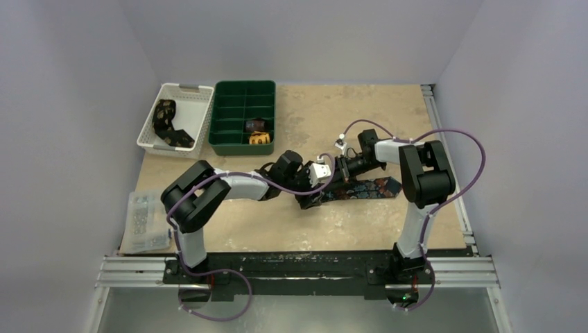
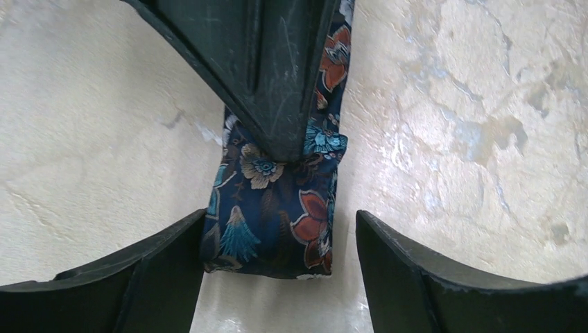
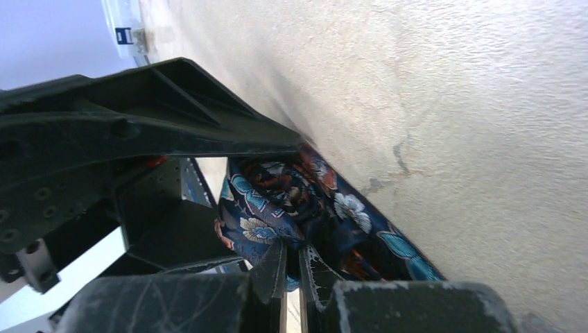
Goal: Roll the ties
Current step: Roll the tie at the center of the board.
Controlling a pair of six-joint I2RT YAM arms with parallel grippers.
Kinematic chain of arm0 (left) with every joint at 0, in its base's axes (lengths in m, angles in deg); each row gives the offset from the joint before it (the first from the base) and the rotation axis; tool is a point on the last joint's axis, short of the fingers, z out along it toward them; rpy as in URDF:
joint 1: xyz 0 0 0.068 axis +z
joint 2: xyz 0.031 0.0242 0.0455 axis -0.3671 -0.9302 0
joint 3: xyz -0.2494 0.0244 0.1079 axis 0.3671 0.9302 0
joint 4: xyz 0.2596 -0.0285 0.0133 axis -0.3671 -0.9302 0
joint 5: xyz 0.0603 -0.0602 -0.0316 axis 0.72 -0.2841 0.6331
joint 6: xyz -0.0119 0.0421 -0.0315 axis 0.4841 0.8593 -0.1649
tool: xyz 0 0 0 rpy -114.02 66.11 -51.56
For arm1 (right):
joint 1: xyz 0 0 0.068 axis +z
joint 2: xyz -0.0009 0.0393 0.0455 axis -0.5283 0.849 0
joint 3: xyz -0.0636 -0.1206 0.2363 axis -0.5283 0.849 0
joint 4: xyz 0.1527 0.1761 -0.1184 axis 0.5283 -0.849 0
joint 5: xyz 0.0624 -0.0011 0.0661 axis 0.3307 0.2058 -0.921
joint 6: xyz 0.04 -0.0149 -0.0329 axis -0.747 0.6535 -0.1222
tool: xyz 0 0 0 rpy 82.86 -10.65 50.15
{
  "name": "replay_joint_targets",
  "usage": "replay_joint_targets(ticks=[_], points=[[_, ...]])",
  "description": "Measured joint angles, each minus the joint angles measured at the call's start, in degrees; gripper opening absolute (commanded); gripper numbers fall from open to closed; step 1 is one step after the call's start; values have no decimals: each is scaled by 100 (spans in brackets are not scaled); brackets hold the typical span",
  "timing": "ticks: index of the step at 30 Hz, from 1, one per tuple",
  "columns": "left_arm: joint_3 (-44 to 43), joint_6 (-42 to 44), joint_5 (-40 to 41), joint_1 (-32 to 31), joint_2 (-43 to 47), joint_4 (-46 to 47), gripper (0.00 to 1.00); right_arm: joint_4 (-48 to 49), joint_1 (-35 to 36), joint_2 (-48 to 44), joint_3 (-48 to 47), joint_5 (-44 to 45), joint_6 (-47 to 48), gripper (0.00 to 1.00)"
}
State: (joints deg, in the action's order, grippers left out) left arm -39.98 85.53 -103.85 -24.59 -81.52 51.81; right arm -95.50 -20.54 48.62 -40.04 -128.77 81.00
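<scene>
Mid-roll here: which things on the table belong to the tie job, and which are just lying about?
Job: navy floral tie; rolled ties in the green tray; black-and-gold tie in the white basket.
Lying about: clear plastic box at the left edge.

No way forward for my black left gripper [image 2: 277, 225]: black right gripper [image 2: 286, 146], clamped on the navy floral fabric tie [image 2: 267, 201], sits dead ahead of its spread jaws. Nearside beige tabletop [image 1: 312, 232] is free.
</scene>
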Motion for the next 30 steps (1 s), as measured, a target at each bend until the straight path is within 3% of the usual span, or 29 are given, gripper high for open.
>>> replay_joint_targets(ticks=[12,16,20,25,30], points=[[173,-186,61,4,-299,1333,65,-70,-92,0,0,435,46,0],[173,-144,-68,4,-466,1440,53,-133,-90,0,-24,516,44,0],[173,-122,-240,0,-483,1478,31,-208,-90,0,-66,592,61,0],[39,24,-168,-76,-457,1172,16,-407,-90,0,-205,649,155,28],[-409,286,260,-201,-400,168,15,-876,-214,-17,-461,684,485,42]])
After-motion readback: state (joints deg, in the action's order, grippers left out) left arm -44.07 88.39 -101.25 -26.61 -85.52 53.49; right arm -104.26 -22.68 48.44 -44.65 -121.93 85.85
